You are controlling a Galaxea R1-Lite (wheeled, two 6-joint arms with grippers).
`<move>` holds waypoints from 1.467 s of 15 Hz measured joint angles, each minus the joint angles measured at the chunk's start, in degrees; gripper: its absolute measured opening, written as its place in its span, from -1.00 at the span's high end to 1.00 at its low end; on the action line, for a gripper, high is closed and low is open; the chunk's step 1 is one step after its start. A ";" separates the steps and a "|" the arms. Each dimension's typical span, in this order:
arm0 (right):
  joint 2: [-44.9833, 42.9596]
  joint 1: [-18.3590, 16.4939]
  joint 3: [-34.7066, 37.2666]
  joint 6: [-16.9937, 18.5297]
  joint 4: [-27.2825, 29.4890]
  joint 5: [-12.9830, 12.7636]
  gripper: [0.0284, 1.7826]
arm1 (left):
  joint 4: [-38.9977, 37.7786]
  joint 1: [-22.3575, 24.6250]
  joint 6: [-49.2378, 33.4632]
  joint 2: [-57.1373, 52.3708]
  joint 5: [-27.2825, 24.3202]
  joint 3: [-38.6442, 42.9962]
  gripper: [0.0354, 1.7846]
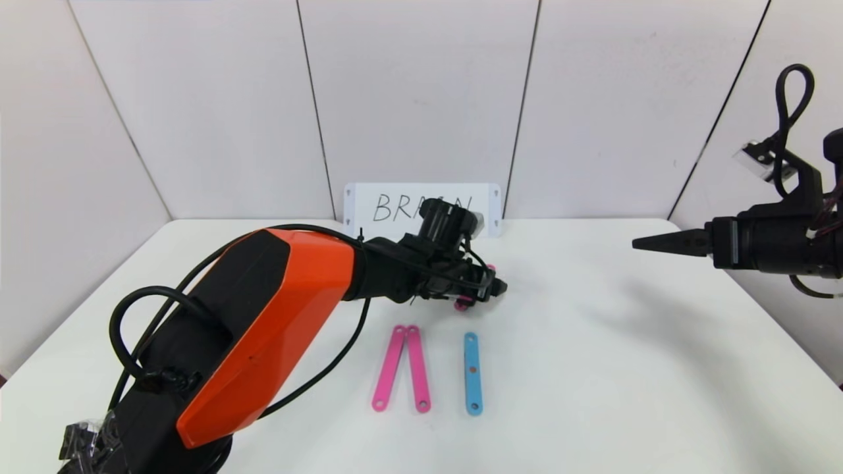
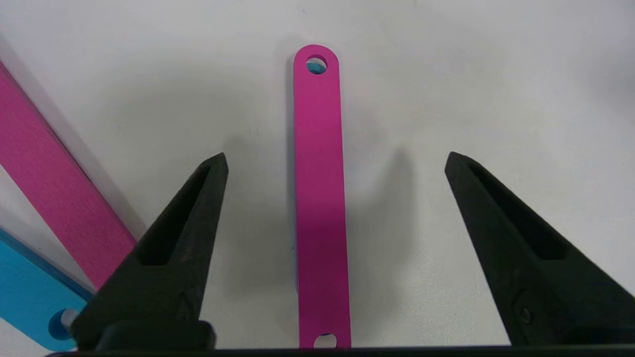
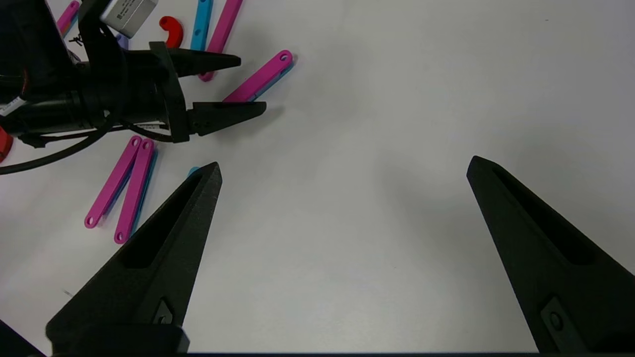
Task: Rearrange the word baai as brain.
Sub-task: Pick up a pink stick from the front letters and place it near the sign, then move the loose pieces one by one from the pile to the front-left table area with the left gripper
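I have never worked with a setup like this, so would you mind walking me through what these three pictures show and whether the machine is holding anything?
This is a two-armed robot at a white table. The wide picture comes from a camera on its head; the other two come from cameras on its wrists, looking out between the fingers.

The left gripper, on the orange arm, is low over the table, jaws open, with a pink strip lying flat between them, not held. The right gripper hangs open in the air at the right side, holding nothing.

Near the front lie two pink strips forming a narrow V, meeting at the far end, and a blue strip beside them. A white card with handwritten letters leans against the back wall.
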 joint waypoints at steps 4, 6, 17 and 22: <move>-0.02 0.00 -0.05 -0.02 0.00 0.06 -0.94 | 0.46 1.90 0.02 -2.36 0.02 0.06 -0.96; -0.02 0.00 -0.02 0.00 0.00 0.05 -0.94 | 1.21 3.52 -0.04 -4.61 0.02 0.44 -0.96; 0.33 0.72 0.44 -0.06 0.00 -0.02 -0.94 | 8.59 16.76 1.88 -20.76 2.36 11.33 -0.96; 0.46 0.83 0.39 -0.05 0.00 0.00 -0.94 | 11.47 25.42 5.64 -24.39 2.89 16.59 -0.96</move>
